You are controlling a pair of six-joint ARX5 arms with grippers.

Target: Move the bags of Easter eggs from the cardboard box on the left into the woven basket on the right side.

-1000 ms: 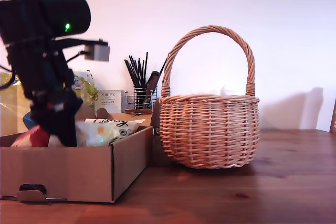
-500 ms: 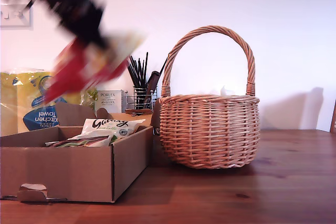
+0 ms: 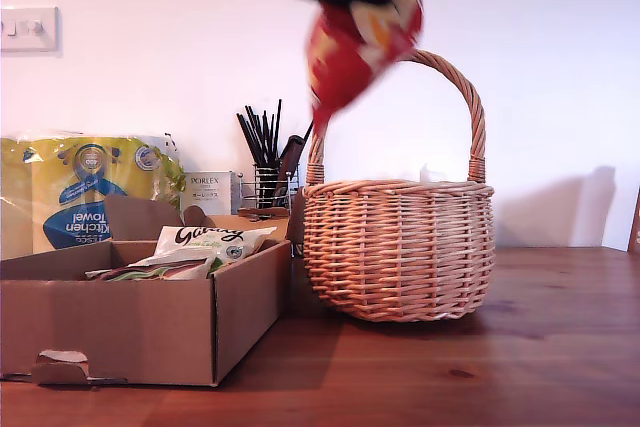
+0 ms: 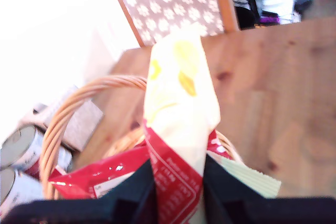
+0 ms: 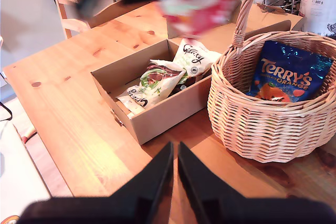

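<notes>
A: Going left to right in the exterior view, what's where?

B: The cardboard box point(image 3: 150, 322) sits on the counter point(image 3: 480, 377) with 2 cream bags point(image 3: 205, 247) lying in it. Next comes the woven basket point(image 3: 400, 247), with a blue bag point(image 5: 287, 72) already inside.

A: And the bag being moved?

B: The red bag point(image 3: 350, 52) hangs from my first gripper point(image 4: 176, 182), whose fingers point(image 4: 137, 190) are pinching its upper end. Its long axis runs downward from the fingers, slightly tilted.

A: Which way is the basket from those fingers?

B: Below them. The basket handle point(image 4: 73, 111) arcs just beside the dangling bag, so I judge the drop must clear that hoop and fall into the opening.

A: The other arm?

B: My second gripper point(image 5: 176, 174) hovers over the counter with its fingers pressed nearly together, holding nothing. It is well apart from the red bag, so the first arm is the nearer 1.
</notes>
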